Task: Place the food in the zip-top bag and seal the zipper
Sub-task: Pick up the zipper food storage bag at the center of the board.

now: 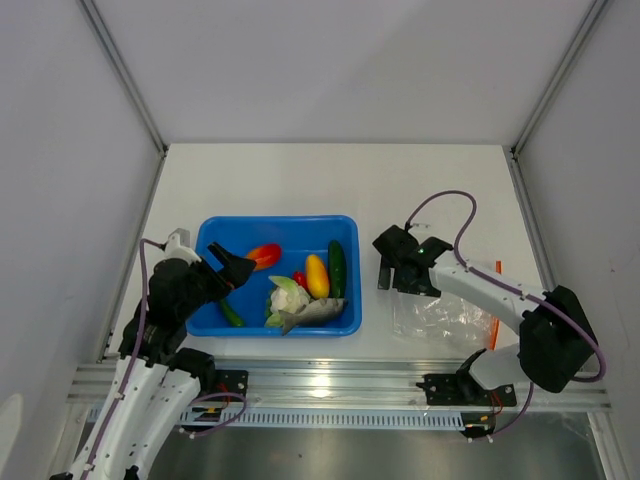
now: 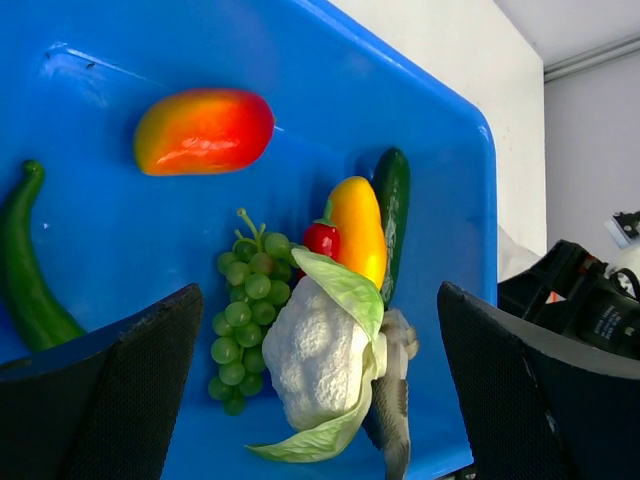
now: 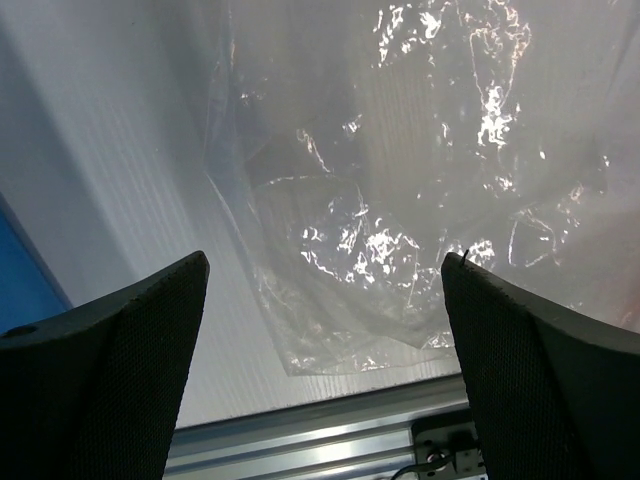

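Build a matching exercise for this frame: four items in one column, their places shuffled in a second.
1 tomato
2 cucumber
3 fish
4 zip-top bag

A on the white table, outside the blue tray
B by the tray's near wall
C just right of the mango
D in the tray, between the mango and the grapes

Pairs: 1-D, 2-C, 3-B, 4-A
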